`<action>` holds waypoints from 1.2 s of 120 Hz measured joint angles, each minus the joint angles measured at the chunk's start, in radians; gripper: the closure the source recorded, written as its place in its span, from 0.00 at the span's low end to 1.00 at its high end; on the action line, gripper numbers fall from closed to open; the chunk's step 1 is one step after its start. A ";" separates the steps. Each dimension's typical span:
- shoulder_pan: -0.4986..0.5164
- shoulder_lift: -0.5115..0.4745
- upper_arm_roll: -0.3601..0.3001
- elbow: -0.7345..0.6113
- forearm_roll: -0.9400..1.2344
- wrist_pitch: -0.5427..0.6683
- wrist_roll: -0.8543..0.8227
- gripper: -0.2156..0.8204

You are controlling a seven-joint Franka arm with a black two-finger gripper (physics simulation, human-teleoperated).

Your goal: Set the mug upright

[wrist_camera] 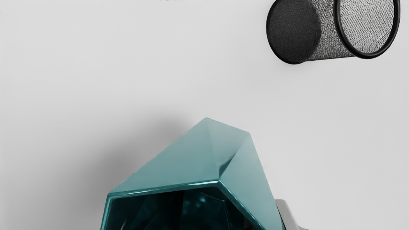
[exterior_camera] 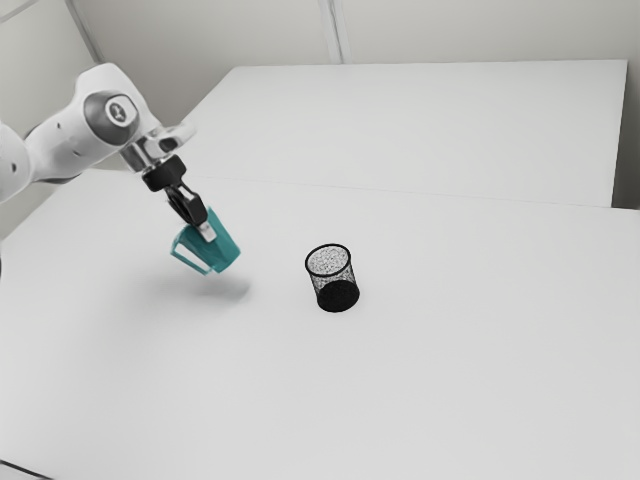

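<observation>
Clamping its fingers on a teal, faceted, handled mug [exterior_camera: 225,248], the black two-finger gripper [exterior_camera: 207,232] holds it aloft, mouth tipped toward approx. 11 o'clock in ext. view. Good form: swing mouth to 12, level base, lower gently to the white table [exterior_camera: 450,390], release only w/ base flat. Farther off, approx. 4 o'clock: black wire-mesh pen cup [exterior_camera: 335,279], best given room.

A plain, lab-like room — pale walls [exterior_camera: 270,30] behind a white table [exterior_camera: 460,360].
</observation>
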 joint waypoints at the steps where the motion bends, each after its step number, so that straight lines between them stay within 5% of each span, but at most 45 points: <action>1: -0.001 -0.006 -0.005 -0.008 0.006 0.010 -0.004 0.96; 56: -0.010 -0.196 -0.213 -0.346 0.225 0.362 -0.304 0.96; 136: -0.022 -0.145 -0.262 -0.435 0.353 0.487 -0.617 0.96; 144: -0.025 -0.145 -0.262 -0.436 0.354 0.488 -0.633 0.85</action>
